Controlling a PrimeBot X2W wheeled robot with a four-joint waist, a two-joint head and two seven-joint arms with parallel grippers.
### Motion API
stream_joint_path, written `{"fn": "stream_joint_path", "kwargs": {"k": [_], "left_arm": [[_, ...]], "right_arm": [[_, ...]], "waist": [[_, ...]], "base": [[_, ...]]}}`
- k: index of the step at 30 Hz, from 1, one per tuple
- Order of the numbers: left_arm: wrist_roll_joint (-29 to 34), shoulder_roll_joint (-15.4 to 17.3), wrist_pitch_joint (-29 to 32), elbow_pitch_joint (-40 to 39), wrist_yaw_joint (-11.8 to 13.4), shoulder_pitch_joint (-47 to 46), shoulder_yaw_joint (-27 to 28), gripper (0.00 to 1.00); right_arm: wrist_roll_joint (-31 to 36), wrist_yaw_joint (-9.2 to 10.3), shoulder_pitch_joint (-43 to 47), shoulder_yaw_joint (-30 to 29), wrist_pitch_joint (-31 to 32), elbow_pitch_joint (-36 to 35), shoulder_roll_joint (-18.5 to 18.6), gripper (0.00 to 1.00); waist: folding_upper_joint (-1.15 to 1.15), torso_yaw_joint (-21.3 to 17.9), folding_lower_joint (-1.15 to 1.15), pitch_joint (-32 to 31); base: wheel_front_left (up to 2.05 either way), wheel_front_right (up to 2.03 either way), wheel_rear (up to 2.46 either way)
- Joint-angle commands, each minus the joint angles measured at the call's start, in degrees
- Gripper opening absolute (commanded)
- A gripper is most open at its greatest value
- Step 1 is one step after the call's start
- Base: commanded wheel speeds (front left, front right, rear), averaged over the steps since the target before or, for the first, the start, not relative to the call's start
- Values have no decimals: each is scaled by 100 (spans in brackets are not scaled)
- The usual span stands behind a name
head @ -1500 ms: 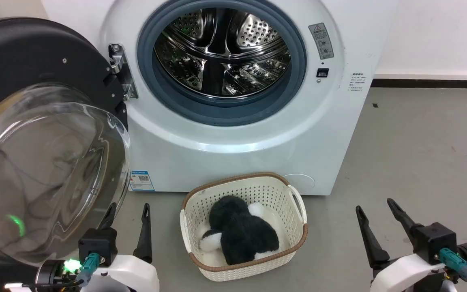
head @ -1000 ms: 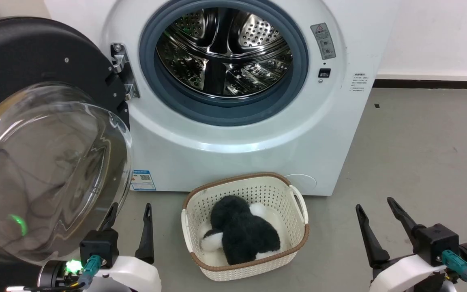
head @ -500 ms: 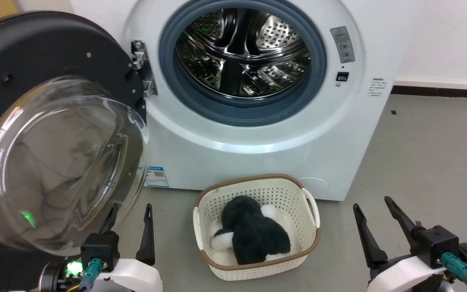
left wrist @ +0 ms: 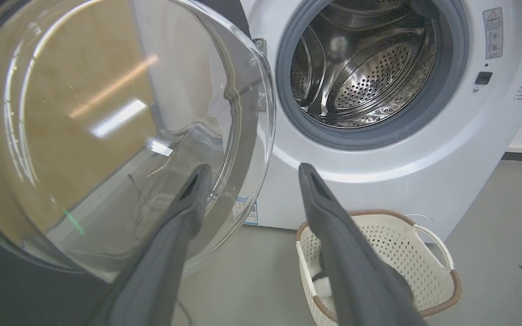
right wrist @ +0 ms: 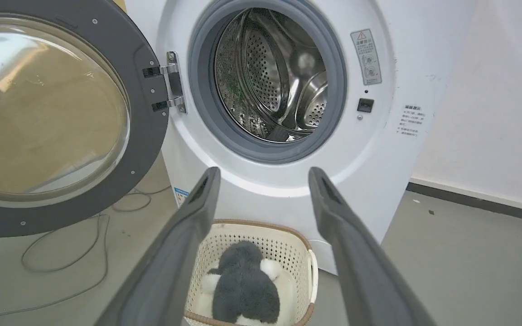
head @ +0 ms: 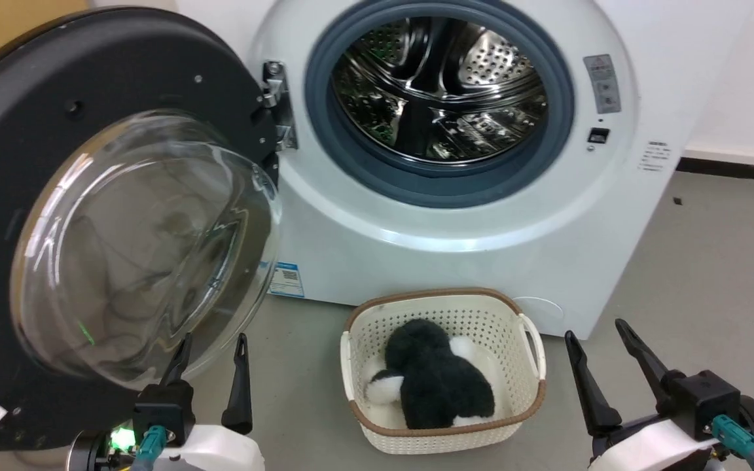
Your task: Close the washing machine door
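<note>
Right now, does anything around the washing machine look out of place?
A loose cable straggles across the floor under the wide-open door, and a stuffed toy lies in the laundry basket. Nothing looks spilled or broken.

Washing machine door (head: pixel 89 85) stands swung wide at the left of the washing machine (head: pixel 482 261). Its glass bowl bulges just ahead of the left gripper (head: pixel 213 338), barring the straight path there. Drum mouth (head: pixel 439 91) unobstructed. Basket (head: pixel 442 314) sits on the floor (head: pixel 711 261) just before the machine front, between both grippers. Bare floor ahead of the right gripper (head: pixel 594 329). Cable (right wrist: pixel 48 271) loops under the door.
</note>
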State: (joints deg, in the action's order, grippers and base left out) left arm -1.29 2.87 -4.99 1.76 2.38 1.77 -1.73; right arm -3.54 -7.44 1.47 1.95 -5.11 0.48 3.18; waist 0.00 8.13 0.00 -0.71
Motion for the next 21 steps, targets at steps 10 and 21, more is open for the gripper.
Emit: {"fn": "stream_joint_path", "kwargs": {"k": [10, 21], "left_arm": [[-63, 15, -171, 44, 74, 102, -60, 100], [-127, 13, -303, -27, 192, 183, -42, 100]], "right_arm": [[-95, -2, 112, 84, -160, 18, 1, 100], [-181, -2, 45, 273, -291, 90, 68, 100]], "waist": [[0, 405, 0, -53], [0, 759, 0, 11]], "base": [[0, 0, 0], [0, 0, 0]]}}
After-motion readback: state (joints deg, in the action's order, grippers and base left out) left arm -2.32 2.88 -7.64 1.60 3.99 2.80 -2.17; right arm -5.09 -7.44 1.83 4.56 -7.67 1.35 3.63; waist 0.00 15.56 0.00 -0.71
